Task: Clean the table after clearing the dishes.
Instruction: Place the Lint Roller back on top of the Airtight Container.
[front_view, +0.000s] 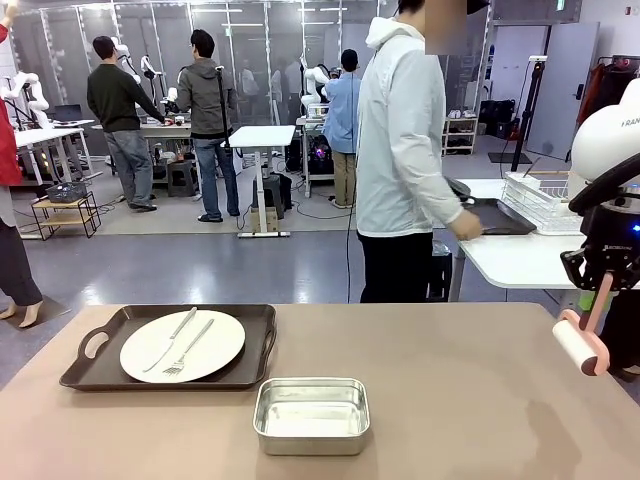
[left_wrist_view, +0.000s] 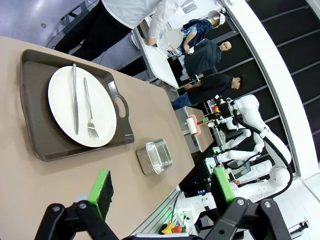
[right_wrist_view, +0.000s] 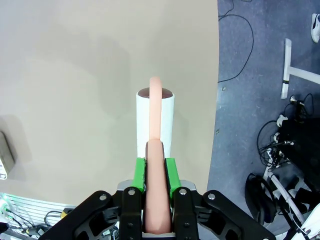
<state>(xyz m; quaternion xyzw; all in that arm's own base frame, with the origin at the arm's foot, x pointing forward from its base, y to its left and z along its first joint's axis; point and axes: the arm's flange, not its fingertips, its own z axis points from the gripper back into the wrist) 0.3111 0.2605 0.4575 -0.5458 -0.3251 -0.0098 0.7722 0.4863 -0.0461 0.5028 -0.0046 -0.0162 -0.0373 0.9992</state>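
Front view: the matte taupe table (front_view: 450, 400) carries a dark brown handled tray (front_view: 90, 375) holding a round white plate (front_view: 225, 335) with silver knife (front_view: 170, 338) and fork (front_view: 190, 348). A shiny steel pan (front_view: 262, 420) sits just beside it. At the right edge the right gripper (front_view: 603, 283) clamps a lint roller (front_view: 578, 345) by its pink handle. Beyond, a person (front_view: 400, 150) touches a second tray (front_view: 505, 218).

Left wrist view: the left gripper (left_wrist_view: 162, 185) hangs above the table, jaws wide, empty.

Right wrist view: green pads (right_wrist_view: 140, 172) pinch the smooth handle, white cylinder over the tabletop.
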